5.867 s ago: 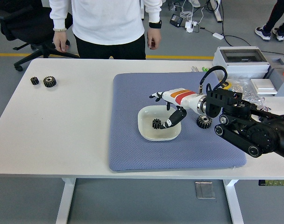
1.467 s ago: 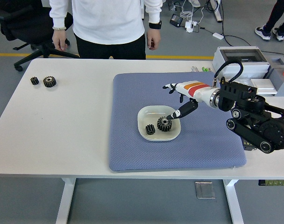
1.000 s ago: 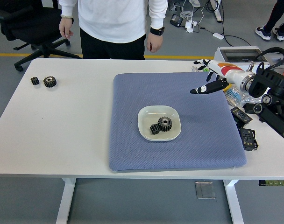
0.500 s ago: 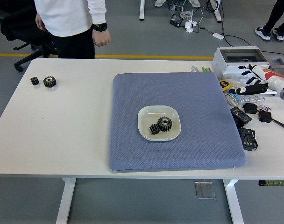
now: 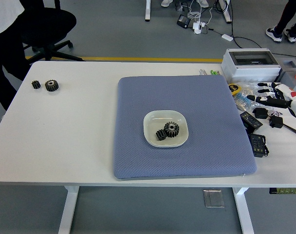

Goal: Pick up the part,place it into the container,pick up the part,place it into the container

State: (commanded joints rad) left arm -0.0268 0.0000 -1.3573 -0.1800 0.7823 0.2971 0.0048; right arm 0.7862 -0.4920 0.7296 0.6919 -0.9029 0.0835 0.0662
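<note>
From the head view, the white dish [image 5: 166, 128] sits in the middle of the blue mat [image 5: 138, 97] on the desk [image 5: 65, 136]. Two dark gears lie inside the dish, touching each other: the big gear [image 5: 171, 128] and the small gear [image 5: 160, 134] to its left. The right robot hand [image 5: 277, 96] is far off at the right edge of the desk, over a heap of small gadgets [image 5: 255, 131], with its fingers spread and nothing in them, as far as the small view lets me tell. No left robot hand shows. Two more gears [image 5: 46, 85] sit alone near the far left of the desk, well apart from the dish. Both parts look put away, so the job seems done. If more is wanted, the next move means a long reach across to those far gears.
</note>
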